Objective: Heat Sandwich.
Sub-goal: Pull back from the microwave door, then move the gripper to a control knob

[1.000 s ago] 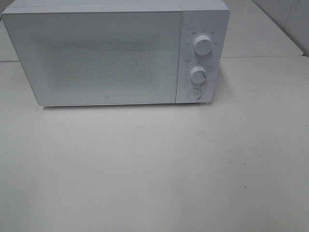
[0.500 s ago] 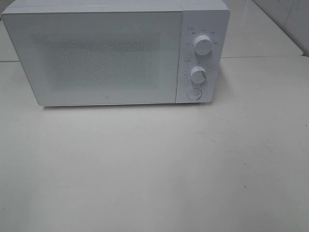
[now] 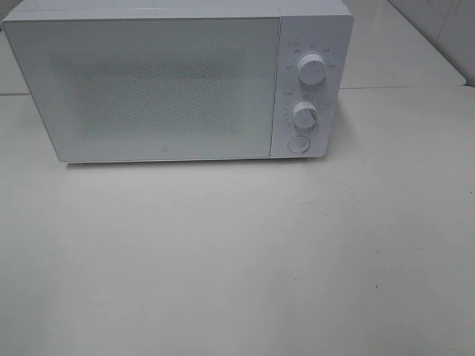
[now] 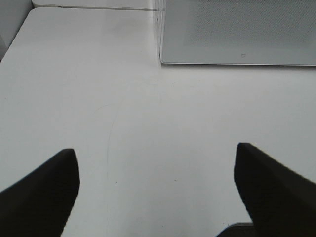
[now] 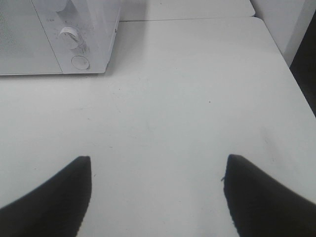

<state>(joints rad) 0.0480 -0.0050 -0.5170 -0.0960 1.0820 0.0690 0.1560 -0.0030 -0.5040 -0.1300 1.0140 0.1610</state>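
A white microwave [image 3: 178, 81] sits at the far side of a white table [image 3: 237, 259]. Its door [image 3: 148, 89] is shut. The door has a cloudy window full of tiny dots, and nothing shows through it.

There is a very small mark [image 3: 164, 156] low on the door. It may be a brand sign, but it is too small to read. On the right side of the microwave are a top knob [image 3: 312, 69], a lower knob [image 3: 305, 115] and a round button [image 3: 298, 144] under them. Tiny writing and little lines go around both knobs. They are too small and blurry to read.

The sandwich does not show in any view. The shut door hides the inside, so I cannot tell if it is in there.

The high view cuts off the top back part of the microwave and shows neither arm. The left gripper [image 4: 155, 148] is only seen from its own camera. Its two dark fingers [image 4: 44, 192] are spread wide apart over the bare table, holding nothing, with the left corner of the microwave ahead. The right gripper [image 5: 159, 157] is also spread wide and holds nothing. It is over the table near the knob side. Only the tips of the fingers show in both wrist views. The rest is cut off.
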